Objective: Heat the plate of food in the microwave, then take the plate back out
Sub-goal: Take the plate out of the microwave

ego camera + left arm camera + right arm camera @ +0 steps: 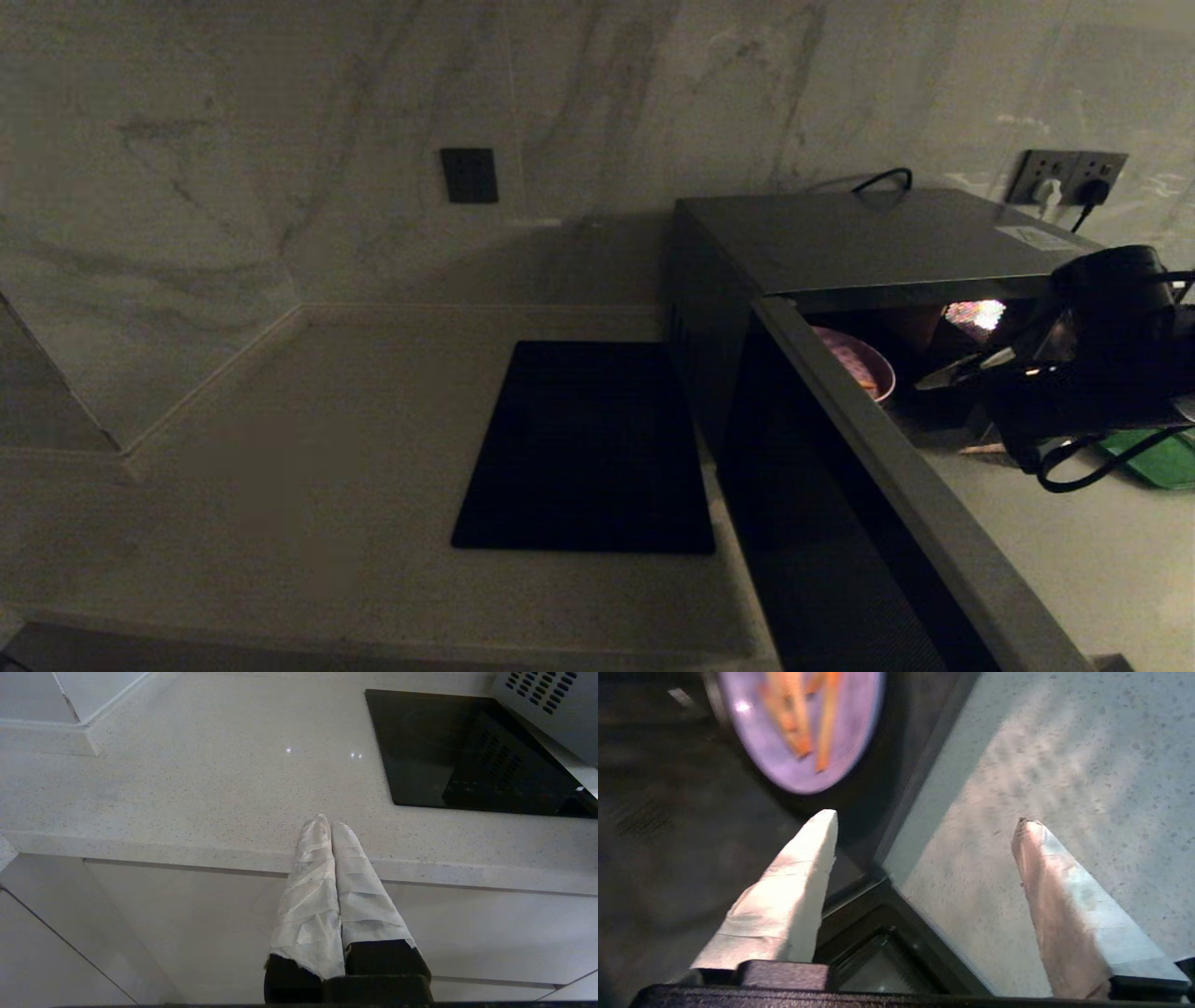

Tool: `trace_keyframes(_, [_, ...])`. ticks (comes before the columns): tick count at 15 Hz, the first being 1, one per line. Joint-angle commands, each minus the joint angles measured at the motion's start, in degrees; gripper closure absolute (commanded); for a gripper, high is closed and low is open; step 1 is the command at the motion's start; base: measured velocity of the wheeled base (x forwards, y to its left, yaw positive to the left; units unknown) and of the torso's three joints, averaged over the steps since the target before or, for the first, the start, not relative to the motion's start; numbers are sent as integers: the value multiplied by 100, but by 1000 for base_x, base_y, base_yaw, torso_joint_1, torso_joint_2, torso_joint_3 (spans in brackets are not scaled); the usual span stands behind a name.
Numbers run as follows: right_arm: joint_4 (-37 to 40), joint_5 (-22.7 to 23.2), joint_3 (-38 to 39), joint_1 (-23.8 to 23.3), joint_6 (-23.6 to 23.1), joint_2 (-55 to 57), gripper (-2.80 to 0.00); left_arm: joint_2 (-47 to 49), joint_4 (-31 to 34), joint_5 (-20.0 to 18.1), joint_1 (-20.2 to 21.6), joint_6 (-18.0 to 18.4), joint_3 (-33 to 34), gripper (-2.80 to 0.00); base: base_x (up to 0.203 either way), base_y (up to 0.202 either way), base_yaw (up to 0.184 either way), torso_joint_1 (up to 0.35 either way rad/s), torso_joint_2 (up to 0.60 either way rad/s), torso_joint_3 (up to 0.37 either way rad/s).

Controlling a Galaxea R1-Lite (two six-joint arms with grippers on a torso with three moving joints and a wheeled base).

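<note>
Counter point(280, 485): pale speckled stone worktop running under everything, meeting a marbled wall at the back
Microwave point(868, 238): boxy grey oven on the right part of the counter, its door point(868, 485) swung wide open toward the robot, cavity exposed and lit by a small glow inside
Black mat point(588, 448): flat dark square lying on the counter just left of the microwave, nothing on it
Green tray point(1162, 457): a green corner showing on the counter at the far right, mostly hidden behind the right arm
Wall sockets point(1069, 177): double outlet on the wall behind the microwave, with plugs and a dark cable
Plate of food point(803, 723): small lilac-pink plate with orange-yellow fries, sitting inside the microwave cavity, near the hinge side in the head view
Right gripper point(924, 821): at the mouth of the cavity, taped fingers spread wide apart and holding nothing; one finger over the dark cavity floor, the other over the pale counter, short of the plate
Left gripper point(331, 823): parked off the counter's front edge, well left of the microwave, its taped fingers pressed together, empty
</note>
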Motion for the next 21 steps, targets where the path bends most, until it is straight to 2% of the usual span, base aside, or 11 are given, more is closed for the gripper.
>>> trace_keyframes(1, [3,-88,-45,27,44,292,-280,0,-3,1,0,-5,1,0,0,0,0,0,0,0])
trace_keyframes(12, [-10,-294,-1147,59,22,1298,-280,0,-9,1,0,-5,1,0,0,0,0,0,0,0])
trace_keyframes(21, [-493,-296,-1243,66,38,1757,-280,0,0,1,0,-5,1,0,0,0,0,0,0,0])
